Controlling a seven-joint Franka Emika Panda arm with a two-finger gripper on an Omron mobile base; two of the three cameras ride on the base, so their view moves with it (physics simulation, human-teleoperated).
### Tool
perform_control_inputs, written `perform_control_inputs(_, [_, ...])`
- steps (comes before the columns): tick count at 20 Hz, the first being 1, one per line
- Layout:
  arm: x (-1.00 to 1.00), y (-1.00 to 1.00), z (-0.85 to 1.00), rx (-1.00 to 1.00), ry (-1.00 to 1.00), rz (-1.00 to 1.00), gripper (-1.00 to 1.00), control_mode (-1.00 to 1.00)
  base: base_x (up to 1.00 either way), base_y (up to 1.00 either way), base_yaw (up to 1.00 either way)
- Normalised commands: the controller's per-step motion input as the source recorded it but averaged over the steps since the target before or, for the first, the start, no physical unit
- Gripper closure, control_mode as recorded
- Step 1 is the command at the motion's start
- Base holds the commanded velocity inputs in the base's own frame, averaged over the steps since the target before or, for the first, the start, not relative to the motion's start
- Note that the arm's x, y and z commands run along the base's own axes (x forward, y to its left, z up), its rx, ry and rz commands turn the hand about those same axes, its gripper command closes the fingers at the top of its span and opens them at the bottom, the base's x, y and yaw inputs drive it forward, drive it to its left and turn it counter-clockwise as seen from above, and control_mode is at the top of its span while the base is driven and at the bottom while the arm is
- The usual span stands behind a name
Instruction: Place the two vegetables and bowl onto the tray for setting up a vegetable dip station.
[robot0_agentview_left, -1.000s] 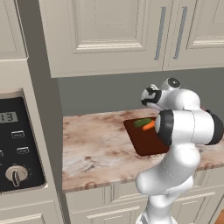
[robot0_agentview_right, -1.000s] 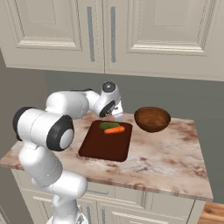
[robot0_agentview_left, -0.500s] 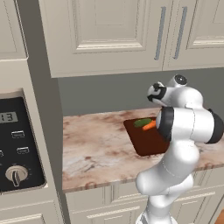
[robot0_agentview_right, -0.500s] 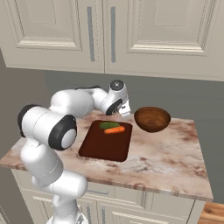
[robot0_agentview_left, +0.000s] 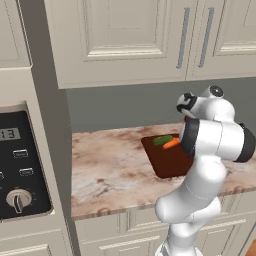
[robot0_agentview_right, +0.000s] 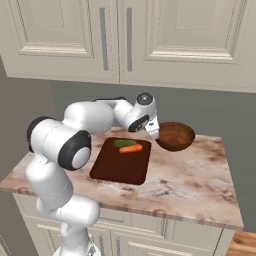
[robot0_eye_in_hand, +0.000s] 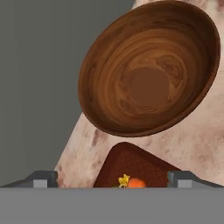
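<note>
The bowl, round, shallow, reddish-brown with wood grain and a flat paler centre, sits empty on the desk near the back wall, just right of the tray; the tray is flat, dark reddish-brown, round-cornered; the carrot and the dark green cucumber lie side by side, touching, at the tray's far end; the tray's near part is bare, and marbled desk lies open in front of the bowl and to its right up to the desk's edge; my claw hangs just left of the bowl's rim, above the tray's far right corner; in the hand view my fingertips stand wide apart, holding nothing, with the bowl ahead.
</note>
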Motion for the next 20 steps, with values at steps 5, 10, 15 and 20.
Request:
perform_control_inputs(5, [-0.11, -0.36, 0.0, 0.0, 0.0, 0.0, -1.0, -1.0, 0.0, 0.0, 0.0])
perform_control_inputs(10, [-0.17, -0.35, 0.0, 0.0, 0.0, 0.0, -1.0, -1.0, 0.0, 0.0, 0.0])
perform_control_inputs(15, [-0.18, -0.23, -0.03, 0.0, 0.0, 0.0, -1.0, -1.0, 0.0, 0.0, 0.0])
perform_control_inputs(20, [-0.19, -0.26, -0.07, 0.0, 0.0, 0.0, -1.0, -1.0, 0.0, 0.0, 0.0])
